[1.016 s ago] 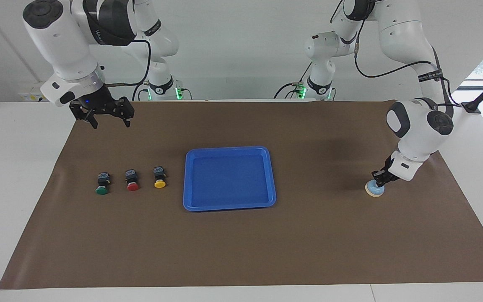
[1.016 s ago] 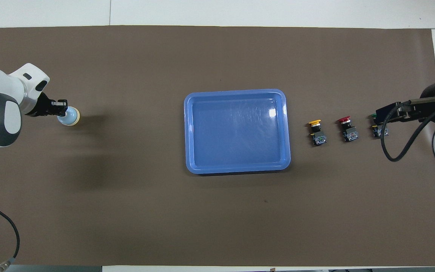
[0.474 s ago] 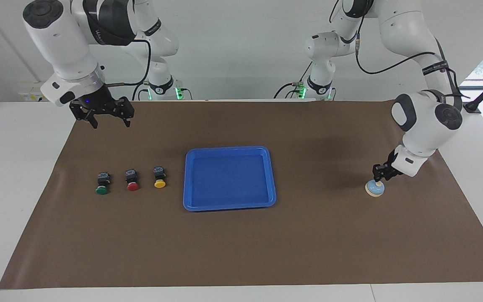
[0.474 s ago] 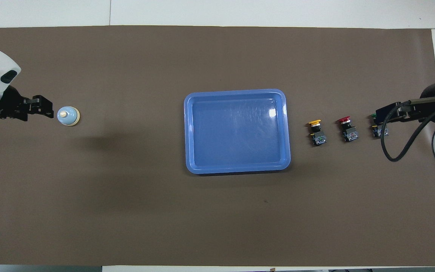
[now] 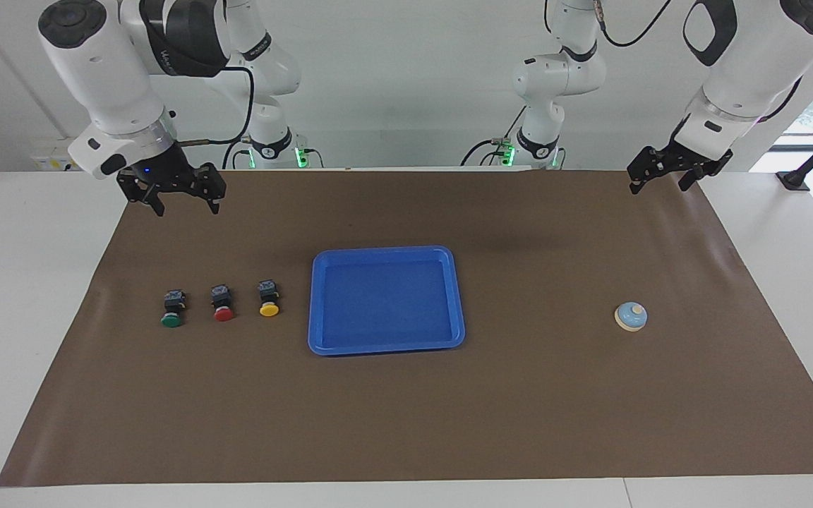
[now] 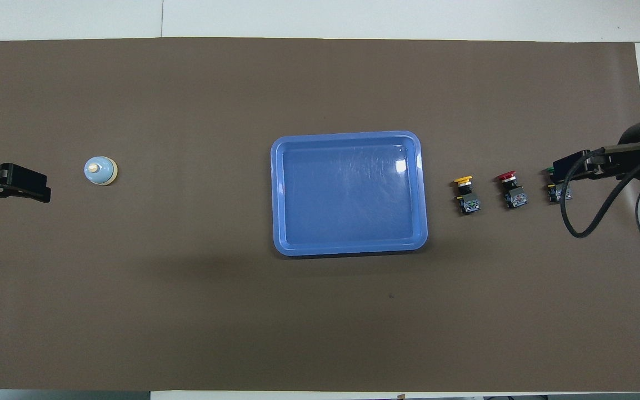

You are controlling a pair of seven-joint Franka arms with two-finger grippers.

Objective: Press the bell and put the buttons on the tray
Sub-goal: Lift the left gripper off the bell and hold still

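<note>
We start with the brown mat (image 5: 406,423), 1 sheet covering most of the table, which gives every small part a plain ground to stand out on. On it, near the middle, sits 1 blue tray (image 5: 387,345), empty; we judge it is put between the two arms' ends so either arm can reach it.

Above the mat hang 2 grippers. The right gripper (image 5: 179,201) hovers over the mat's edge nearest the robots, at the right arm's end, with its fingers spread and nothing between them. We read that as a waiting pose over its own side, where the buttons lie. The left gripper (image 5: 659,180) hangs high over the same near edge at the left arm's end, its fingers parted and empty, well apart from the bell.

We count 3 buttons in 1 row beside the tray toward the right arm's end: the yellow button (image 5: 269,299) closest to the tray, the red button (image 5: 222,304) next, the green button (image 5: 172,310) outermost. All 3 lie on their sides, caps pointing away from the robots, so the blocky bodies offer flat faces for a pinch. None is on the tray yet.

Last, 1 bell (image 5: 631,316) stands upright toward the left arm's end, knob up, untouched by either gripper.
</note>
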